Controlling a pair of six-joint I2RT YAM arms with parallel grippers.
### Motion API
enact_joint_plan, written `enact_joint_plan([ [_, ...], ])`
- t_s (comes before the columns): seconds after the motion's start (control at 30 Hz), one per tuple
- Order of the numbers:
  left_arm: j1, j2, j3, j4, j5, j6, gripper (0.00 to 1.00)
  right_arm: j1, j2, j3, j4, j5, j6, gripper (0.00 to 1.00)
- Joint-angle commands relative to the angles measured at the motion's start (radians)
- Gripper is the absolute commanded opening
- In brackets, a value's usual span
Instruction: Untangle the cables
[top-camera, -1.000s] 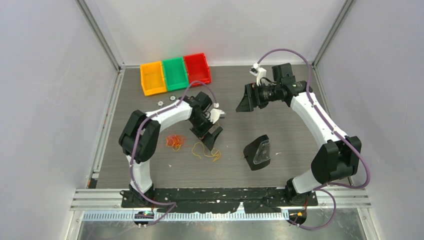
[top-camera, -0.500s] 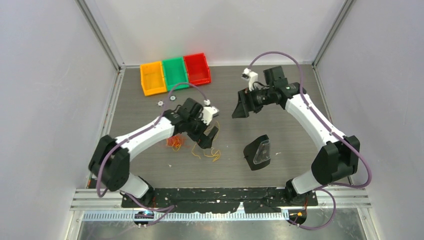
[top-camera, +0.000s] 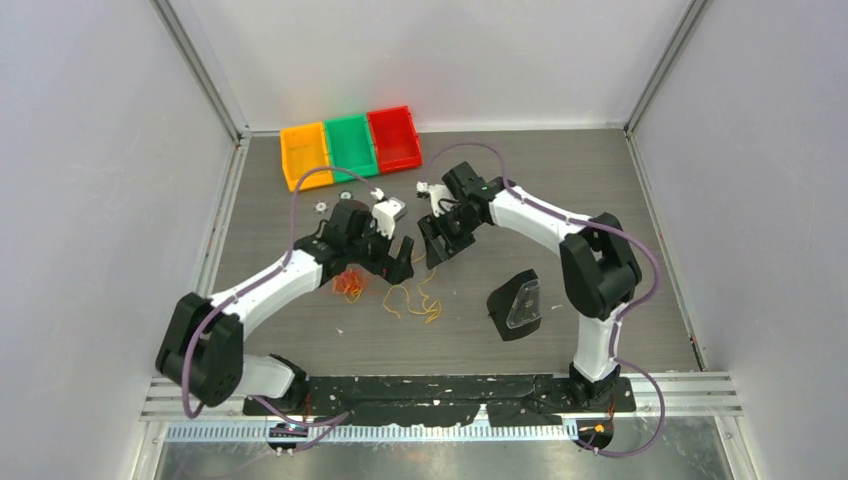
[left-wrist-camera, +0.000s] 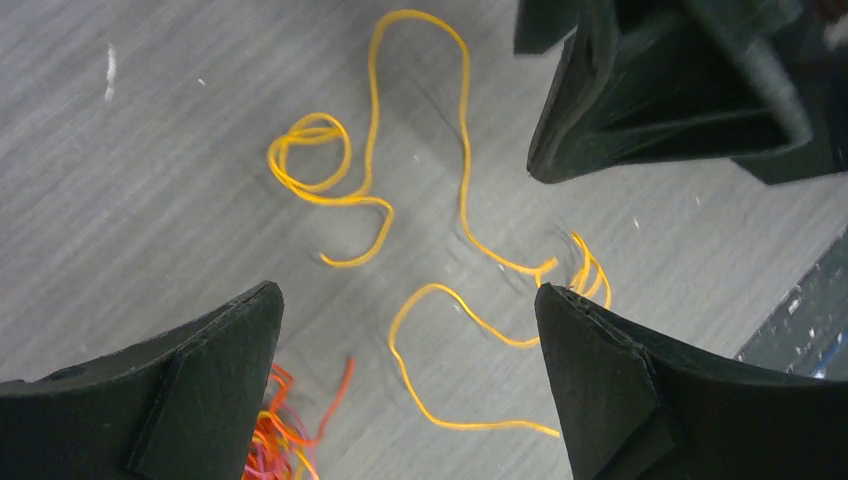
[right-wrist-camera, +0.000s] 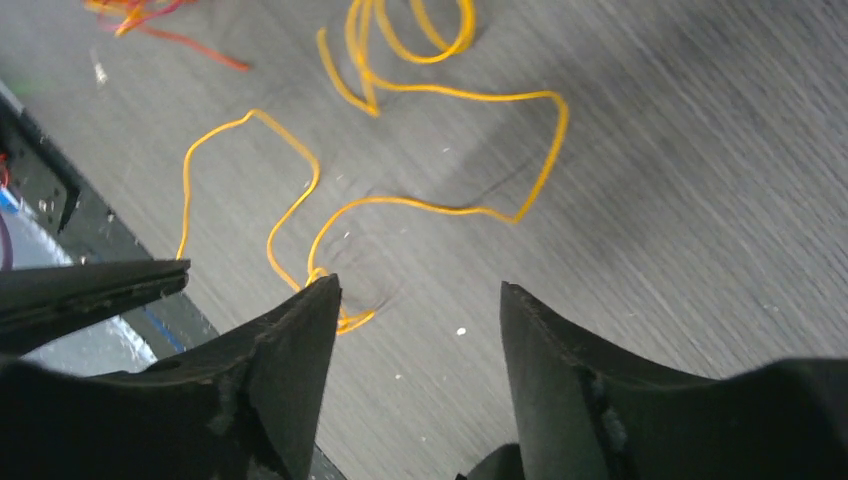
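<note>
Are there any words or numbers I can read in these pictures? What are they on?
None: no word, number or sign can be read in any view.
The orange bin, green bin and red bin show plain, unmarked sides.
The black object right of the cables shows no label.
The small lit device at the near edge is too small to read.

Three bins (top-camera: 350, 147) stood in a row at the table's (top-camera: 560, 180) far edge, toward its far-left corner, with small discs (top-camera: 333, 202) just before them. The cables (top-camera: 348, 284) lay mid-table, left of centre. The left gripper (top-camera: 392, 262) and right gripper (top-camera: 436, 246) hung side by side over their far side. A wedge-shaped object (top-camera: 516, 305) lay to their right.
</note>
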Motion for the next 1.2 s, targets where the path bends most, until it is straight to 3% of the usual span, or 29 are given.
enact_joint_plan([
  [0.0, 0.027, 0.122, 0.12, 0.07, -0.012, -0.021, 0.99, 0.003, 0.039, 0.101, 0.069, 0.052, 0.078, 0.63],
  [0.17, 0.077, 0.232, 0.17, 0.096, 0.017, -0.121, 0.91, 0.004, 0.086, 0.11, 0.11, 0.135, 0.117, 0.55],
  [0.6, 0.078, 0.443, 0.258, 0.018, 0.001, -0.261, 0.73, -0.007, 0.157, 0.108, 0.118, 0.119, 0.117, 0.25],
  [0.67, 0.078, 0.462, 0.253, 0.013, 0.021, -0.272, 0.65, -0.018, 0.162, 0.104, 0.118, 0.113, 0.119, 0.14],
  [0.73, 0.078, 0.463, 0.243, 0.022, 0.083, -0.278, 0.44, -0.032, 0.164, 0.099, 0.117, 0.106, 0.124, 0.07],
  [0.8, 0.077, 0.435, 0.235, 0.031, 0.173, -0.27, 0.24, -0.046, 0.158, 0.09, 0.119, 0.098, 0.13, 0.06],
  [0.9, 0.071, 0.294, 0.178, 0.086, 0.24, -0.26, 0.0, -0.063, 0.136, 0.066, 0.141, 0.084, 0.141, 0.05],
  [1.03, 0.027, 0.071, 0.113, 0.091, 0.295, -0.234, 0.0, -0.072, 0.097, 0.012, 0.181, 0.039, 0.169, 0.06],
  [1.17, -0.097, 0.031, 0.098, -0.019, 0.295, -0.175, 0.0, -0.075, 0.071, -0.012, 0.218, 0.0, 0.205, 0.05],
])
